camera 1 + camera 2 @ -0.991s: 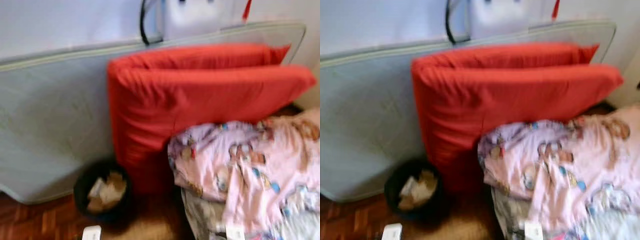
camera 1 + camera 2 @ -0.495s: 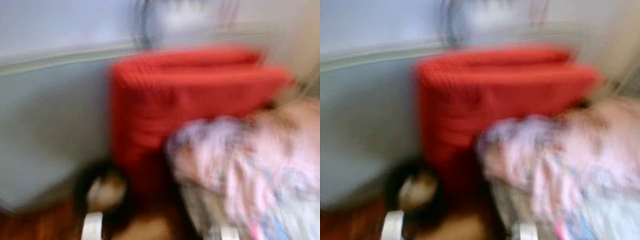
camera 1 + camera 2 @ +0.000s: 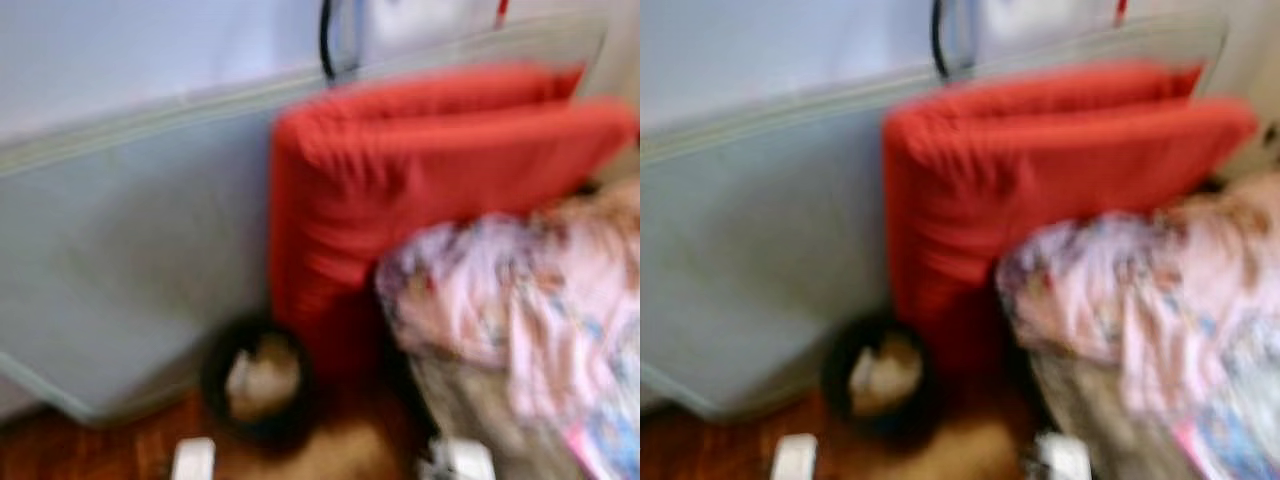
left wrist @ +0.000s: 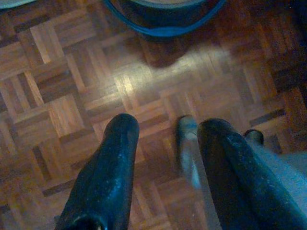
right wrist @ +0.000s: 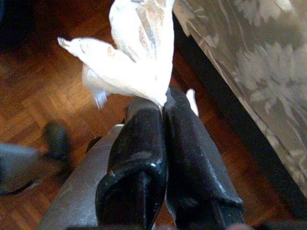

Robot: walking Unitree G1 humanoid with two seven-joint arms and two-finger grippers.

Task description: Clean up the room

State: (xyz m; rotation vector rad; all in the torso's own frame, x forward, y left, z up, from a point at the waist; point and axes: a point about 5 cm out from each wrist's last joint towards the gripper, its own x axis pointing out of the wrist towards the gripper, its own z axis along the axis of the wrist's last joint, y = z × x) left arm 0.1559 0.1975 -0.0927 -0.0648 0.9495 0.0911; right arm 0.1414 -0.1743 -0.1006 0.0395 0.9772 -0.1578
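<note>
Our left pincer (image 4: pixel 163 143) hangs open and empty over the parquet floor (image 4: pixel 67 86). Our right pincer (image 5: pixel 163 108) is pinched tight on a crumpled white wrapper (image 5: pixel 134 52); we judge it light, limp, crushable, best held by its gathered end, its length trailing beyond the fingertips beside the bed (image 5: pixel 249 62).

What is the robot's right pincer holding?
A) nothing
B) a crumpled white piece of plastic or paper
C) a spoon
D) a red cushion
B: in the right wrist view, the right pincer is shut on a crumpled white wrapper above the wooden floor.
</note>
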